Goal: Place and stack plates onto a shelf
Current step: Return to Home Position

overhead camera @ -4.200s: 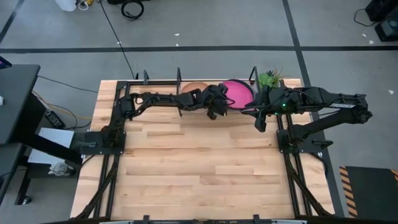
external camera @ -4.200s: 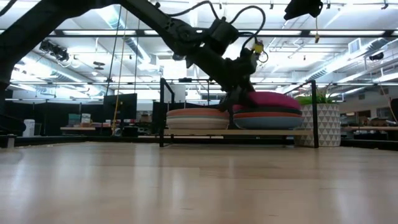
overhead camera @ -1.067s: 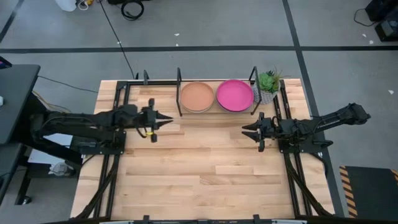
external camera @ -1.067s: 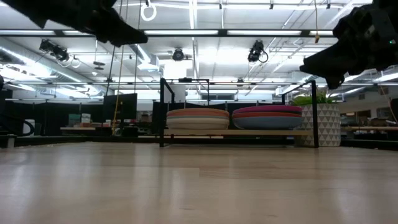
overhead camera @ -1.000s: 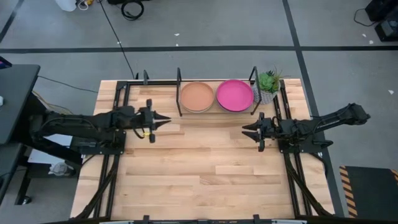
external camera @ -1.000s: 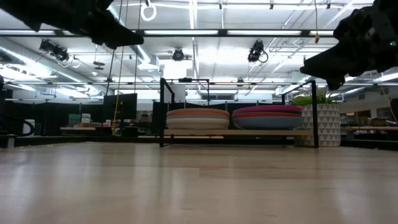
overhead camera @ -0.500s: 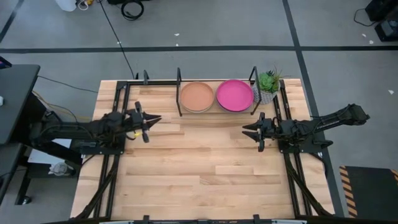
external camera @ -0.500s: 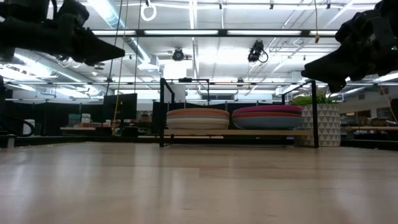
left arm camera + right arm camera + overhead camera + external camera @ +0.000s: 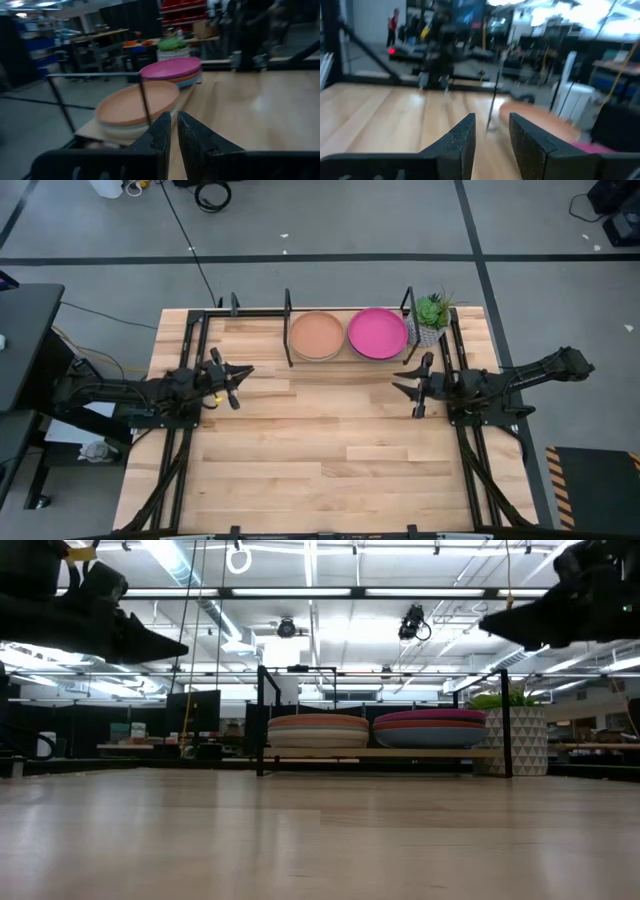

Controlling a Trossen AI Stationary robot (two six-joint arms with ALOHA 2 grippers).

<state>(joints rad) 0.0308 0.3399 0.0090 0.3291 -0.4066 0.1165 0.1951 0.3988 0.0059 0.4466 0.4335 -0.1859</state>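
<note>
Stacks: two, side by side on the low black metal-rod shelf (image 9: 289, 310) at upper centre of the high view, between its two upright posts. The round matte pink plate (image 9: 377, 333) tops the right-hand stack, over orange and blue rims in the low view. The round matte peach plate (image 9: 318, 336) tops the left-hand one. Plates lie flat, faces up. Being round they have no long axis; each stack's axis is vertical. The shelf runs left-right along the far edge of the pale wooden tabletop (image 9: 320, 460). Arms: left claw (image 9: 245, 370) hangs mid-left, fingers nearly pressed together, empty; right claw (image 9: 397, 387) mid-right, fingers slightly spread, empty. Both are well apart from the shelf, judged a parking pose clear of the stacks.
</note>
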